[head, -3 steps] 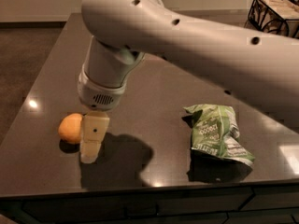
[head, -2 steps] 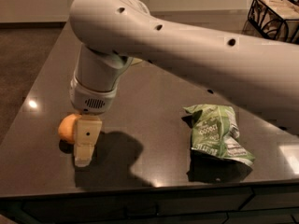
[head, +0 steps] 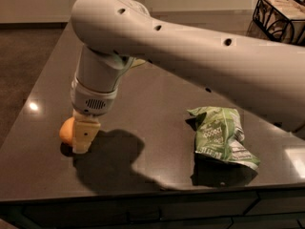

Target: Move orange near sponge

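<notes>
The orange [head: 66, 130] lies on the dark table [head: 157, 104] near its front left. My gripper [head: 83, 136] points down at a slant at the orange's right side, covers part of it, and reaches the table top. The large white arm [head: 190, 46] crosses the view from the upper right. The sponge is mostly hidden behind the arm. Only a pale yellow-green sliver [head: 137, 61] shows at the arm's lower edge, in the middle of the table.
A crumpled green-and-white snack bag [head: 220, 135] lies at the front right of the table. A black wire basket [head: 281, 13] stands at the far right corner. The table's front edge runs just below the gripper and the bag.
The arm has swung left and the gripper has moved left with it, from beside the orange to overlapping its right side. The orange and the bag have stayed in place.
</notes>
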`<state>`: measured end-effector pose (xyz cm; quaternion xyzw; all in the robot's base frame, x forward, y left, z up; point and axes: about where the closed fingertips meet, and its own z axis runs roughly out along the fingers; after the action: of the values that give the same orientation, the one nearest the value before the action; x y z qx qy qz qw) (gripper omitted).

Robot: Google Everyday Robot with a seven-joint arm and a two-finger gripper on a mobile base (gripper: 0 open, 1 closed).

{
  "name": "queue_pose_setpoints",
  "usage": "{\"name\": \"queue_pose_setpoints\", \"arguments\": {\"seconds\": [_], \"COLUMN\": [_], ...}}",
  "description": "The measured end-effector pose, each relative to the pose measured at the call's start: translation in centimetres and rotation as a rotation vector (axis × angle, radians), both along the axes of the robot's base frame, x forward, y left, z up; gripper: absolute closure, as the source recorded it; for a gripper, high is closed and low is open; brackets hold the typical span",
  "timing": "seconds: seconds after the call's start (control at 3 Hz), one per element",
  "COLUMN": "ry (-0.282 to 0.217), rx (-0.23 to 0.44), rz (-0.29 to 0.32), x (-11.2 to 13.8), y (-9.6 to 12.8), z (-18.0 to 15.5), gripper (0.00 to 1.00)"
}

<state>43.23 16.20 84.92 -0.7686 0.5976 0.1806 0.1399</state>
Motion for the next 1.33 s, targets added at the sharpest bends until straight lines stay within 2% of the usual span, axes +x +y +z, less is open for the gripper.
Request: {"name": "queue_pose_setpoints", "arguments": {"seconds": [0.33, 0.67, 1.0, 1.33], "ry": [0.004, 0.002, -0.005, -0.029], "rx": [0.025, 0.039, 0.045, 0.054], "rz": [-0.032, -0.118, -0.272, -0.456], "x": [0.5, 2.8, 7.7, 13.8], "y": [-0.6, -2.2, -5.6, -10.1], "z": [0.7, 2.3, 3.5, 4.0], "gripper": [0.64, 0.86, 1.00, 1.00]}}
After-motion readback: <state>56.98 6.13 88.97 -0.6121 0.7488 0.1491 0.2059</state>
